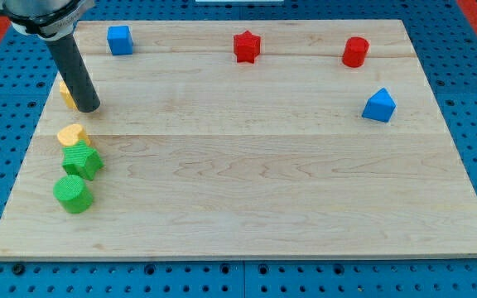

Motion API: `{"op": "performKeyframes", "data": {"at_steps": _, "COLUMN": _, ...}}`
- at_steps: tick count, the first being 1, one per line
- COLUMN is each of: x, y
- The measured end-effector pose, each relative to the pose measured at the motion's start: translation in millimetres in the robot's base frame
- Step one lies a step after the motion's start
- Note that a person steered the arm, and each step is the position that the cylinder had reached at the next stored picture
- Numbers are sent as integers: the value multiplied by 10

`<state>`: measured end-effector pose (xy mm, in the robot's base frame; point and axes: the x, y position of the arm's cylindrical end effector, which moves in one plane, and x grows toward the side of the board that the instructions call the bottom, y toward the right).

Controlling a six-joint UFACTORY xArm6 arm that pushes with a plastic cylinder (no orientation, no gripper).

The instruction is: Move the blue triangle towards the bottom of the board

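Observation:
The blue triangle lies near the board's right edge, in the upper half. My tip is far from it, near the board's left edge, touching or just in front of a yellow block that the rod partly hides. The dark rod rises from the tip to the view's top left corner.
A blue cube, a red star and a red cylinder stand along the board's top edge. On the left, below my tip, lie a yellow heart, a green star and a green cylinder. The wooden board lies on a blue pegboard.

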<state>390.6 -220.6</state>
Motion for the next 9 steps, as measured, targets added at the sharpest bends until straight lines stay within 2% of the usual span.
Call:
{"op": "performKeyframes", "data": {"at_steps": 1, "x": 0, "y": 13}}
{"op": "performKeyframes", "data": {"at_steps": 2, "x": 25, "y": 414}}
{"op": "performKeyframes", "data": {"at_steps": 4, "x": -136, "y": 1432}}
{"op": "performKeyframes", "data": {"at_steps": 6, "x": -224, "y": 3190}}
{"op": "performKeyframes", "data": {"at_steps": 7, "x": -257, "y": 3795}}
{"op": "performKeyframes", "data": {"at_steps": 8, "x": -293, "y": 4190}}
{"op": "performKeyframes", "data": {"at_steps": 9, "x": -124, "y": 4366}}
